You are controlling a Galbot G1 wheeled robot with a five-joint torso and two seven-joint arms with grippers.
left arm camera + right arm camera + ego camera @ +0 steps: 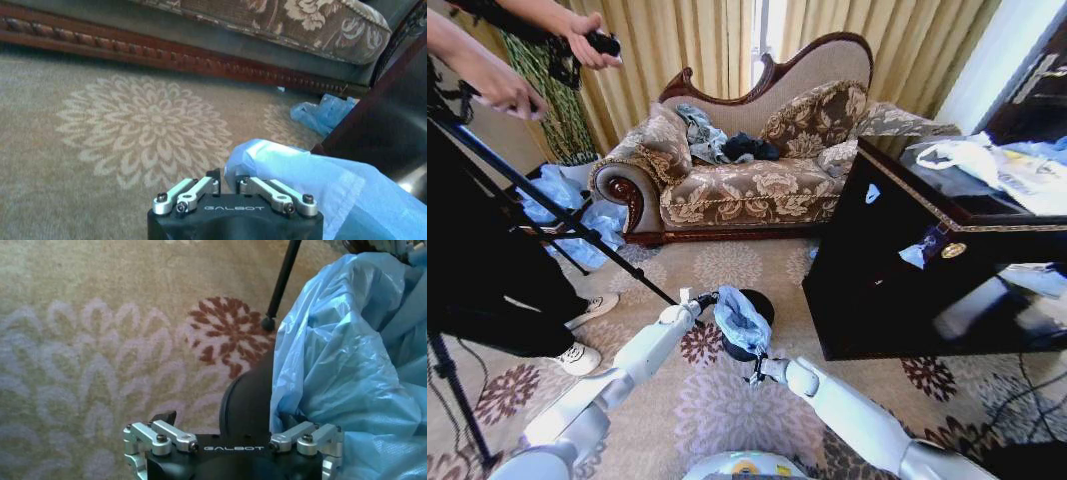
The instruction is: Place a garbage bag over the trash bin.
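While the trash bin (pixel 757 322) stood on the patterned carpet (pixel 727 400) between the sofa (pixel 757 170) and the glossy black cabinet (pixel 907 290), the pale blue garbage bag (pixel 740 320) lay draped over its rim. The left end effector (pixel 710 298) was at the bag's edge with its fingers slightly apart. The right end effector (pixel 757 372) sat at the bin's near side, fingers spread astride the black wall and bag.
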